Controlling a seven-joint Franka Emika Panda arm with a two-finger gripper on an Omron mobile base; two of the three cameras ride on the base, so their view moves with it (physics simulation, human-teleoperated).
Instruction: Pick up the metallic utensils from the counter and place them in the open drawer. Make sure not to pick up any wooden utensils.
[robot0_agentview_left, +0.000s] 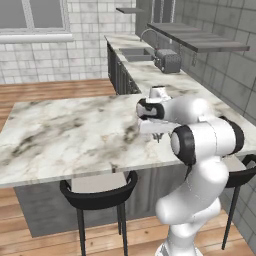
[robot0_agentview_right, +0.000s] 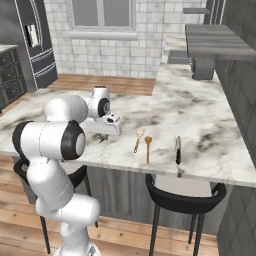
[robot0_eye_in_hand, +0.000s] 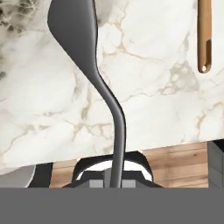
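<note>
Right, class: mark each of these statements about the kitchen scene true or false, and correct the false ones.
1. The gripper holds a grey spoon by its handle. True.
2. The wooden utensils lie in a drawer. False: both lie on the counter.
3. The grey spoon's bowl touches a wooden utensil. False: in the hand view they are clearly apart.
4. A toaster stands on the far counter beside the sink. True.
</note>
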